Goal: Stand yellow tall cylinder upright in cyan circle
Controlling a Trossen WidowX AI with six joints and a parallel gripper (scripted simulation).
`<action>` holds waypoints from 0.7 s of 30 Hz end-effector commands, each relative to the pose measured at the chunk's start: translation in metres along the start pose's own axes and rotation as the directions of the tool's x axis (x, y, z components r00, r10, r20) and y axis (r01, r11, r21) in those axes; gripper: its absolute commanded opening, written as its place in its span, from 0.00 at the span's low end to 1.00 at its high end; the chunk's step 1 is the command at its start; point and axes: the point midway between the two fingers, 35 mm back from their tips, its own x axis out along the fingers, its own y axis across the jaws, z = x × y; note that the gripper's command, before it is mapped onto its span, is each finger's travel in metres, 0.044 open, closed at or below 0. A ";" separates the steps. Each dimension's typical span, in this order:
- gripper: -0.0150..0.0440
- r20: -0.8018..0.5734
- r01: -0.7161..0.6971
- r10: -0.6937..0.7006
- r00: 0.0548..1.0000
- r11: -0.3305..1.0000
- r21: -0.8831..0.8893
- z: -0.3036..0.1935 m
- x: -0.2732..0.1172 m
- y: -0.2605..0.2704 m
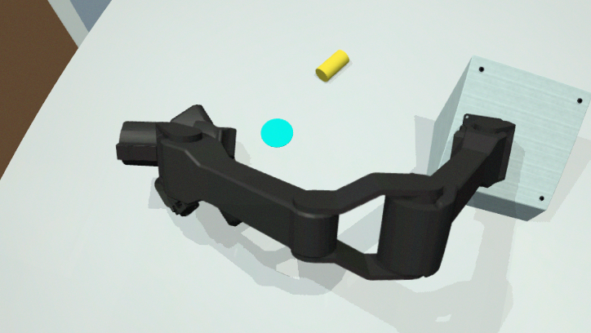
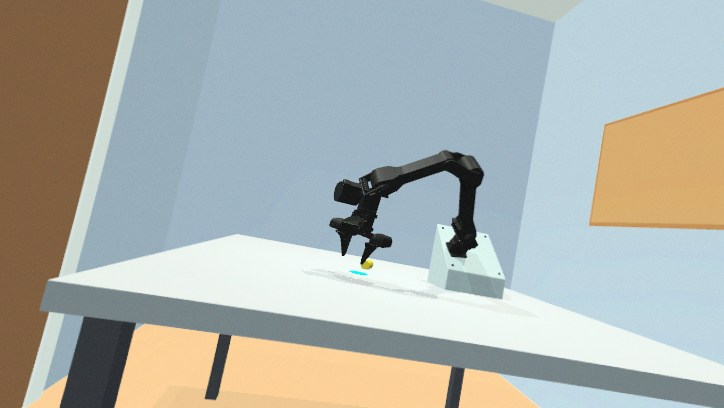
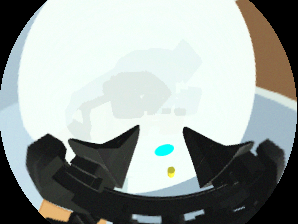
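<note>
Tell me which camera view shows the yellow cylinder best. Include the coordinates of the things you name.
The top view: the yellow cylinder [image 1: 332, 65] [image 2: 367, 264] [image 3: 171, 171] lies there unobstructed, its whole length visible. The exterior view shows it small, partly behind a fingertip; the wrist view shows it tiny, foreshortened.

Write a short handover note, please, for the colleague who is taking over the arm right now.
Gripper: open, holding nothing, raised above the table.
Yellow cylinder: lying on its side on the table, outside the cyan circle and apart from it.
Cyan circle: flat on the table, with nothing standing on it.
Done: no part of the placing; the cylinder is neither gripped nor upright.
Left: grasp the cylinder, lift it, turn it upright, set it down inside the circle, release and withdraw.
</note>
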 end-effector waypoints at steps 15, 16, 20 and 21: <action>0.78 -0.041 -0.027 0.025 0.999 0.999 -0.045 -0.093 -0.012 -0.072; 0.78 -0.041 -0.029 0.027 0.999 0.998 -0.049 -0.099 -0.012 -0.075; 0.78 -0.043 -0.042 0.039 0.998 0.997 -0.065 -0.120 -0.015 -0.085; 0.78 -0.043 -0.045 0.042 0.998 0.997 -0.069 -0.125 -0.016 -0.087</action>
